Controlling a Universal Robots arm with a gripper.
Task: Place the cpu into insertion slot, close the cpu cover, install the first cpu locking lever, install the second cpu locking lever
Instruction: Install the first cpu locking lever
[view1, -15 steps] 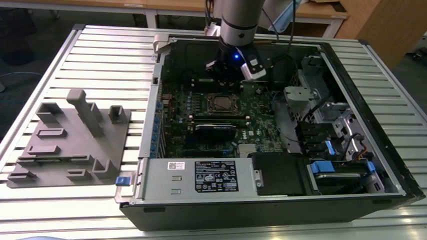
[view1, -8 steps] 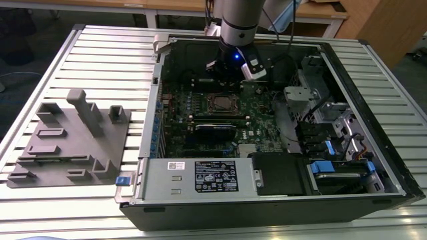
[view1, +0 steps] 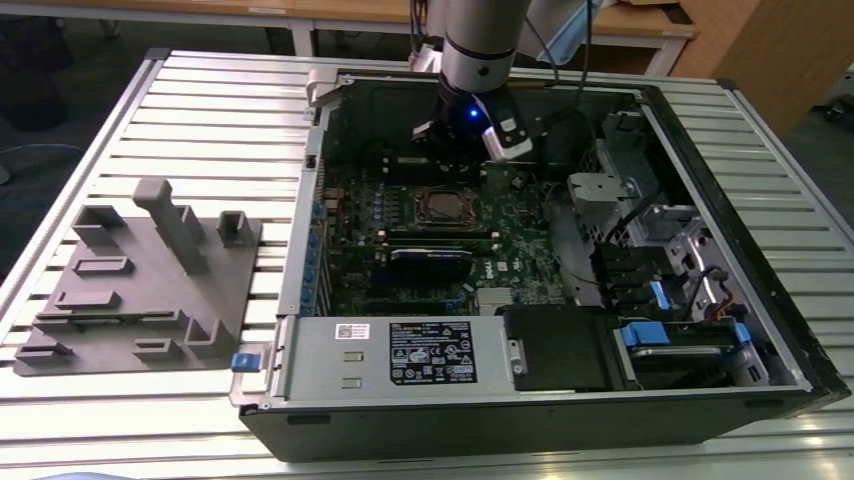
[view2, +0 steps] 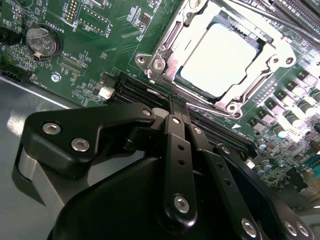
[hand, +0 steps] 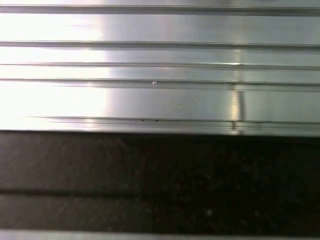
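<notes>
Tool (view2: 176, 104) clenched shut, poised just beside the cpu cover (view2: 280, 50) — cpu (view2: 220, 60) seated within its frame.

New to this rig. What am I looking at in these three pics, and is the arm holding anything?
One robot arm reaches into an open computer case lying on a slatted metal table; a grey fixture plate sits at the exterior view's left. That picture comes from a camera off the arm. The other two ride near the wrist. The second wrist view looks past the gripper, jaws shut and empty, at the motherboard: the cpu sits in its socket with the cpu cover lying flat around it. The first wrist view shows metal slats.
</notes>
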